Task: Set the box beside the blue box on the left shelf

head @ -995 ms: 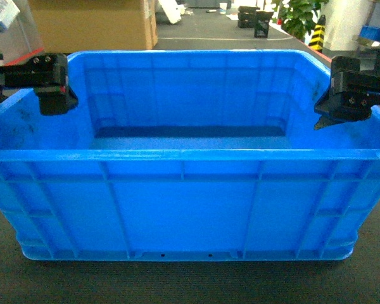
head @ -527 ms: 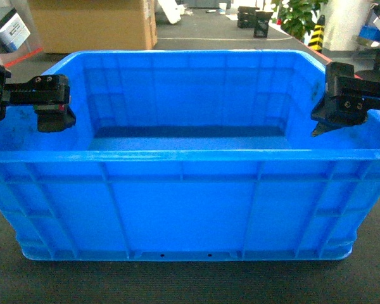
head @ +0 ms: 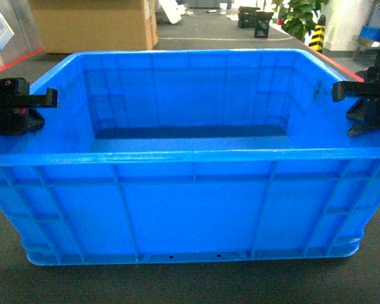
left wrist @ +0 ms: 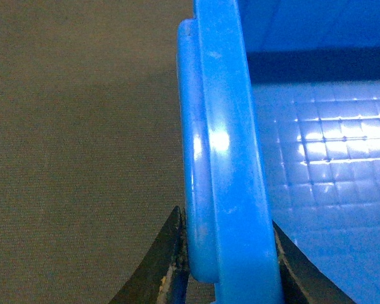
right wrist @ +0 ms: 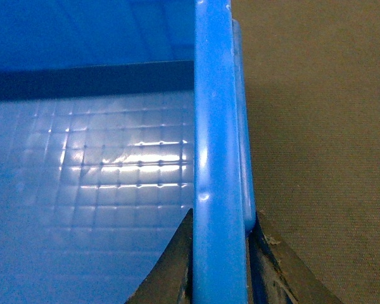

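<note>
Head view is showing you the box (head: 190, 190) sitting upright on the dark matte tabletop (head: 190, 282), filling most of the frame, its near long wall facing you and its floor bare. Your left pincer (head: 19, 104) is sitting at the left short wall's rim, and your right pincer (head: 367, 104) is sitting at the right short wall's rim, so the box is lying between the two arms. Left wrist view is showing you the thick rim running up the frame with one black finger on the outer side and one on the inner side, both pressing against the plastic, so that pincer is clamping the rim. Right wrist view is showing you the same thing mirrored: two black fingers are squeezing the rim from both sides. Beyond the box, a cardboard carton (head: 92, 24) is standing at far left, and a green plant (head: 301, 16) at far right.
</note>
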